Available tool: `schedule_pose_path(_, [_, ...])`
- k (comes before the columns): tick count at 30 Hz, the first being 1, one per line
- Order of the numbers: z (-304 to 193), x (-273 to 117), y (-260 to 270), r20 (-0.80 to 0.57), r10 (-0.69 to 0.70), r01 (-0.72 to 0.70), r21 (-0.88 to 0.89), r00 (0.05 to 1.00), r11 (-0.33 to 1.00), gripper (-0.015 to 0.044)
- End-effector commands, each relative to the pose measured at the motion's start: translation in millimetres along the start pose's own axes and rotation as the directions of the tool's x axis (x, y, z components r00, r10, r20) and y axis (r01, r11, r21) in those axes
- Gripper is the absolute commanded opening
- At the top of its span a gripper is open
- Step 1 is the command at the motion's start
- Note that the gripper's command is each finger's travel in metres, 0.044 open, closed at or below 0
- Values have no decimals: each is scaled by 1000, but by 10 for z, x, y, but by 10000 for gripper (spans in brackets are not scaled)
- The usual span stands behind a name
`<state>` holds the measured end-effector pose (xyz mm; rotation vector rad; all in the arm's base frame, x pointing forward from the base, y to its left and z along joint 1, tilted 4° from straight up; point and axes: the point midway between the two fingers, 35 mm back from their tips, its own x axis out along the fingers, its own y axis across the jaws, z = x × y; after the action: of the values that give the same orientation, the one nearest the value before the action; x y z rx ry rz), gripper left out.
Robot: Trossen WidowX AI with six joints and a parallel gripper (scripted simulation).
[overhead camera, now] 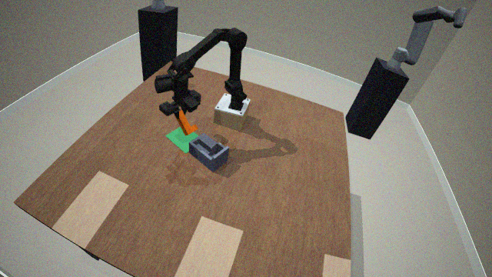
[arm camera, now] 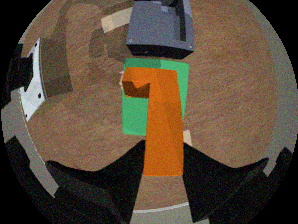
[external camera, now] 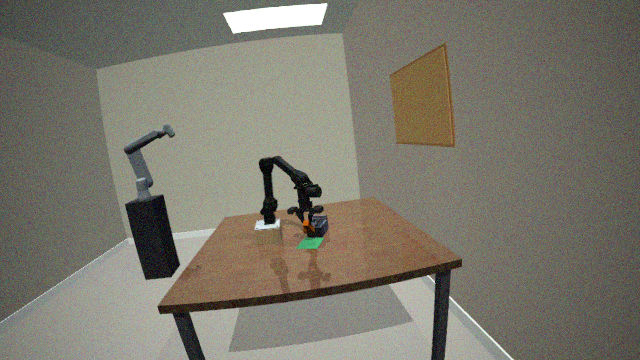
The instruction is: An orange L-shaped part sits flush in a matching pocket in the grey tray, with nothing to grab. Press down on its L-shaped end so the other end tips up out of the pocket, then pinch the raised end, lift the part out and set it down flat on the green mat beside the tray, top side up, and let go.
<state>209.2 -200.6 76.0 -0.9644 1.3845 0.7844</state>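
The orange L-shaped part (overhead camera: 185, 123) (external camera: 308, 226) (arm camera: 164, 120) hangs tilted over the green mat, its L-shaped end lower and toward the tray. My gripper (overhead camera: 179, 111) (arm camera: 161, 145) is shut on its straight upper end; in the wrist view a black finger stands on each side of it. The green mat (overhead camera: 174, 136) (external camera: 310, 243) (arm camera: 134, 120) lies on the table beside the tray. The grey tray (overhead camera: 212, 161) (external camera: 323, 227) (arm camera: 155, 30) stands next to the mat, its L-shaped pocket empty. Whether the part's low end touches the mat, I cannot tell.
The arm's white base plate (overhead camera: 224, 107) (external camera: 267, 225) (arm camera: 33, 90) sits on a block behind the tray. Pale rectangles (overhead camera: 92, 208) (overhead camera: 211, 246) lie near the table's front edge. A grey arm on a black pedestal (overhead camera: 377, 98) (external camera: 152, 237) stands beyond the table.
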Motion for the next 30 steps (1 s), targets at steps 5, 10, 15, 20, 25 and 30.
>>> schedule_pose_path(5, [15, 163, 30, 8, 13, -13, -3, 1000, 1000, 0])
schedule_pose_path(10, [16, 241, 31, 8, 13, -13, -3, 1000, 1000, 0])
schedule_pose_path(15, [17, 318, 33, 8, 13, -13, -3, 1000, 1000, 0])
schedule_pose_path(20, [17, 393, 35, 8, 13, -13, -3, 1000, 1000, 0])
schedule_pose_path(25, [18, 444, 37, 8, 13, -13, -3, 1000, 1000, 0])
schedule_pose_path(30, [18, 445, 37, 8, 13, -13, -3, 1000, 1000, 0])
